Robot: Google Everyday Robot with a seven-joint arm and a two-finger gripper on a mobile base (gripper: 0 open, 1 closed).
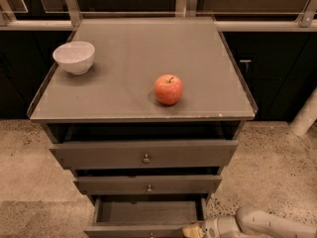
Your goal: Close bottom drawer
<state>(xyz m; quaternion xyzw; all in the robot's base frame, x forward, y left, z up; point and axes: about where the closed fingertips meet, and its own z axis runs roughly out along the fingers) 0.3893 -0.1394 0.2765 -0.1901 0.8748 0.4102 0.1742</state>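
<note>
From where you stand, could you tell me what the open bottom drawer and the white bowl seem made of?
The slim dark grey-brown bottom drawer looks like matte stained or painted wood: flat, dull boards. The round white bowl looks like glazed ceramic, perhaps plastic: smooth, faint sheen. The gripper sits at the drawer's front edge.
</note>
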